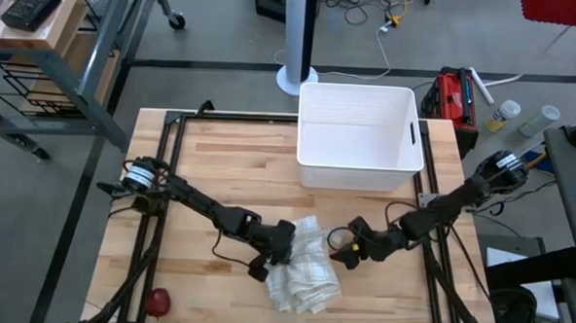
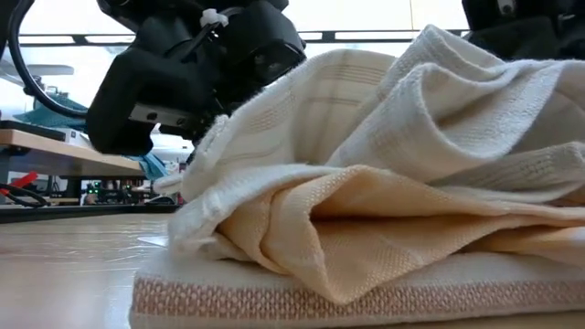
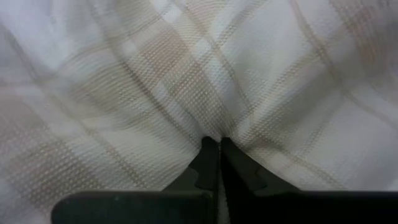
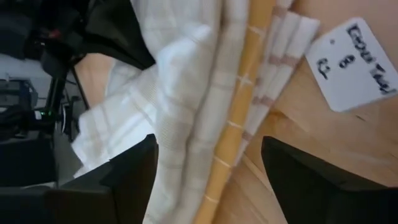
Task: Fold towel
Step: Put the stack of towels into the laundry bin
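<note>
The towel (image 1: 303, 264) lies bunched on the table (image 1: 210, 168) near the front. My left gripper (image 3: 214, 144) pinches its cloth tight. My right gripper (image 4: 208, 168) is wide open, holding nothing. It looks soft and floppy, so grab the edges.

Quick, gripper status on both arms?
Left gripper: shut, pinching the towel.
Right gripper: open, holding nothing, beside the towel.

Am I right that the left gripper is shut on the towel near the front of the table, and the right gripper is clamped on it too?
Not quite. The left gripper is shut on the towel, but the right gripper stands open beside it, holding nothing; the right wrist view shows its fingers spread wide apart.
</note>
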Controlling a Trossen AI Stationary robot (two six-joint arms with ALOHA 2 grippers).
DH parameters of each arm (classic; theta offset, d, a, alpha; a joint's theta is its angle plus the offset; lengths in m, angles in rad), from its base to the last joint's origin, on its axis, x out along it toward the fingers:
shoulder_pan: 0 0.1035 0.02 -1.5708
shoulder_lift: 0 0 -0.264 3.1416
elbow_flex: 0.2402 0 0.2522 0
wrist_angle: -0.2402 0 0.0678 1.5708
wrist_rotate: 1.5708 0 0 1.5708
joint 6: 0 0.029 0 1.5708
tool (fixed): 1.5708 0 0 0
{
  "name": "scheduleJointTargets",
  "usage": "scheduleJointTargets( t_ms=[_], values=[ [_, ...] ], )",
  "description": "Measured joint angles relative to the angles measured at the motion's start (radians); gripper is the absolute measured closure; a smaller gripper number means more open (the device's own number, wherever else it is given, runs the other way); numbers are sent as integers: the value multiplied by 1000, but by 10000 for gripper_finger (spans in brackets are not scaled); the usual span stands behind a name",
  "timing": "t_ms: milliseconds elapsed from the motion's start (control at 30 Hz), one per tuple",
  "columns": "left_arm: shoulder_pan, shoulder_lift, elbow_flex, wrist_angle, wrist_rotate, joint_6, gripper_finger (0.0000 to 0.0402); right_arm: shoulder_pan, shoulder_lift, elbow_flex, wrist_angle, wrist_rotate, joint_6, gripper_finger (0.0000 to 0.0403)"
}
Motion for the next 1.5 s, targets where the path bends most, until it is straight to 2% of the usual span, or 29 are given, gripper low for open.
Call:
scheduleJointTargets(
  t_ms=[200, 433, 667, 867, 1133, 1300, 1367, 1467, 1500],
  values=[
    [2, -3, -23, 7, -43, 125, 400, -43, 36, 51, -51, -9, -6, 124],
    [23, -7, -59, 44, -63, 123, 400, -82, 196, 122, -51, -89, -15, 124],
    [26, -3, -68, 106, -63, 111, 401, -95, 346, 172, 176, -211, -114, 134],
    [27, -2, -70, 139, -63, -19, 401, -110, 451, 229, 227, -191, -116, 152],
    [16, -2, -85, 158, -69, -68, 401, -109, 500, 298, 136, -125, -242, 208],
    [16, -2, -106, 220, -65, -69, 401, -109, 501, 315, 119, -73, -234, 233],
    [15, -1, -116, 256, -67, -78, 401, -109, 502, 318, 119, -67, -264, 261],
    [10, 1, -127, 311, -85, -91, 401, -109, 503, 315, 150, -60, -331, 331],
    [6, 1, -127, 315, -95, -91, 401, -109, 504, 313, 172, -55, -359, 334]
  ],
)
